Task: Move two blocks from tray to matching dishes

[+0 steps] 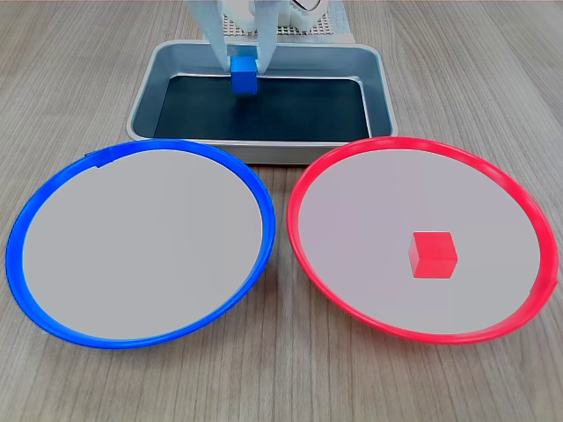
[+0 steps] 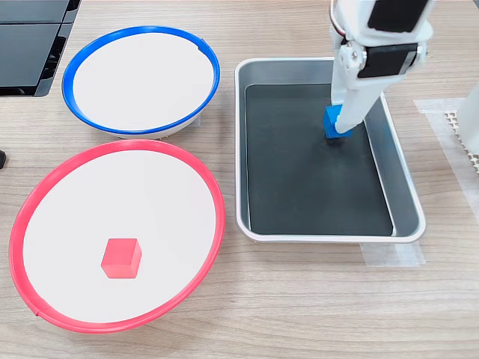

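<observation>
the gripper (image 1: 243, 69) reaches down into the tray (image 1: 141, 97) from the far side in the first exterior view, its pale fingers (image 1: 214, 44) closed on either side of the blue block (image 1: 243, 76). in the second exterior view the same gripper (image 2: 340, 123) holds the blue block (image 2: 334, 123) close to the dark bottom, near the tray wall on the second exterior view's right; whether the block rests on the bottom or is lifted just clear cannot be told.

the tray (image 2: 329, 232) is otherwise unoccupied across its dark bottom, with open floor toward the near wall in the first exterior view.

the red block (image 1: 433, 255) lies on the pale centre of the red-rimmed dish (image 1: 303, 189), on the first exterior view's right of centre and well inside the rim. in the second exterior view the red block (image 2: 121, 258) lies toward the lower part of the red-rimmed dish (image 2: 217, 217).

the blue-rimmed dish (image 1: 264, 220) holds no block; its pale centre is open. in the second exterior view the blue-rimmed dish (image 2: 213, 75) stands just beside the tray wall.

the two dishes stand side by side with a narrow strip of wooden table (image 1: 281, 378) between their rims. both rims lie close to the tray's near wall in the first exterior view.
</observation>
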Robot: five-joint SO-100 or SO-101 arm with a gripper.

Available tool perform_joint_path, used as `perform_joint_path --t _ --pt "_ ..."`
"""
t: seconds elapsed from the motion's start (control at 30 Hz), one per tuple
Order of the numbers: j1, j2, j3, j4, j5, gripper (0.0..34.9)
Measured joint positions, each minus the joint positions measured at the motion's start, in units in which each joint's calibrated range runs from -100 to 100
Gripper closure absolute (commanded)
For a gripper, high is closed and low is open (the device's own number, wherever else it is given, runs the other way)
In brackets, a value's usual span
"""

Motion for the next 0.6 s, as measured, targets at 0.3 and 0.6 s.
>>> perform_joint_path --t 0.3,0.6 --pt "-0.97 28.82 -54.08 5.38 -36.53 34.8" --pt "2.83 43.82 -55.99 -26.92 -43.96 18.4"
